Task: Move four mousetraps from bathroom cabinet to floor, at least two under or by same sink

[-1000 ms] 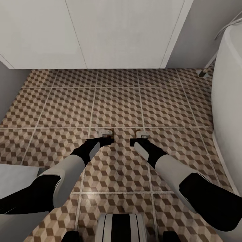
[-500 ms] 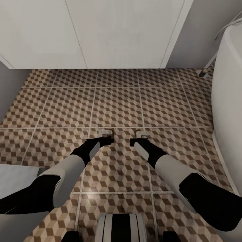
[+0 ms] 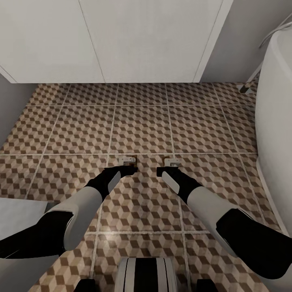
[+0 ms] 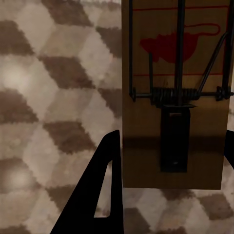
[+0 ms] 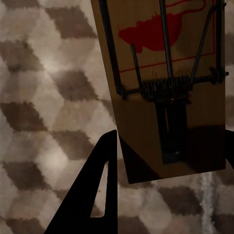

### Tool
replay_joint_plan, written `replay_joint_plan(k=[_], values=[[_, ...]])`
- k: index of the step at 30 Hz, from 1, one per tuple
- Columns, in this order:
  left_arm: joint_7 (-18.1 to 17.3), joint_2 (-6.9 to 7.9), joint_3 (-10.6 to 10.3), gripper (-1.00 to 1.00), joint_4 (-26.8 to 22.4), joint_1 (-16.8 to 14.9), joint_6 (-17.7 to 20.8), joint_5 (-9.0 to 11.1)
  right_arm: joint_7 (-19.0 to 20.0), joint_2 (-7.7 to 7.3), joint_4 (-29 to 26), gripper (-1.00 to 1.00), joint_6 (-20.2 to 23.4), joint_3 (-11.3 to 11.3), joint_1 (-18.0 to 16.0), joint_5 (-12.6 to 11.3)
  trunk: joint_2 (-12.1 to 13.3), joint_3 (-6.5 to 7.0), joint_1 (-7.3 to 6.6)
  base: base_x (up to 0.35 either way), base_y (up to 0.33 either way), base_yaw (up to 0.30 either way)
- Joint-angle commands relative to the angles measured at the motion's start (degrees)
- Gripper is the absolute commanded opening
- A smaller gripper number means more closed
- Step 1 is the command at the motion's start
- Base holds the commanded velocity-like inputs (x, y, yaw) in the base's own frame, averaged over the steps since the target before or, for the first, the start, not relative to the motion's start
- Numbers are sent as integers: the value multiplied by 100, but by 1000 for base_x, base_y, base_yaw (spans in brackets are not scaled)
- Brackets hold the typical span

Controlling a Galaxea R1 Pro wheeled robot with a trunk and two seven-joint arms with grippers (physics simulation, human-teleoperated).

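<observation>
Both arms reach low to the bathroom floor (image 3: 142,121). Left gripper (image 3: 126,165) and right gripper (image 3: 168,166) fingers each clamp a mousetrap (image 4: 175,92). Part the fingers slowly, then lift clear vertically.

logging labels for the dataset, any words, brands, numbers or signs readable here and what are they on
No readable words, brands or numbers in any view.
The mousetrap at the left gripper: a red rodent silhouette inside thin red lines, no lettering.
The mousetrap at the right gripper: the same red rodent figure with red lines, no lettering.
White vanity doors, bathtub and bathroom floor: no markings.
</observation>
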Motion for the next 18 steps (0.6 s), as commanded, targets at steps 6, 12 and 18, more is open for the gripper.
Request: replay_joint_plan(k=[6, 12, 18], values=[[10, 0, 3, -100, -11, 0, 28, 26, -45, -5, -9, -100, 17, 48, -5, -50, -1, -3, -1, 0, 0, 0], [10, 0, 3, -100, -11, 0, 28, 26, -45, -5, -9, -100, 17, 48, -5, -50, -1, -3, -1, 0, 0, 0], [10, 0, 3, -100, -15, 0, 28, 26, -39, -5, -9, -100, 18, 48, -5, -50, -1, -3, -1, 59, 0, 0]])
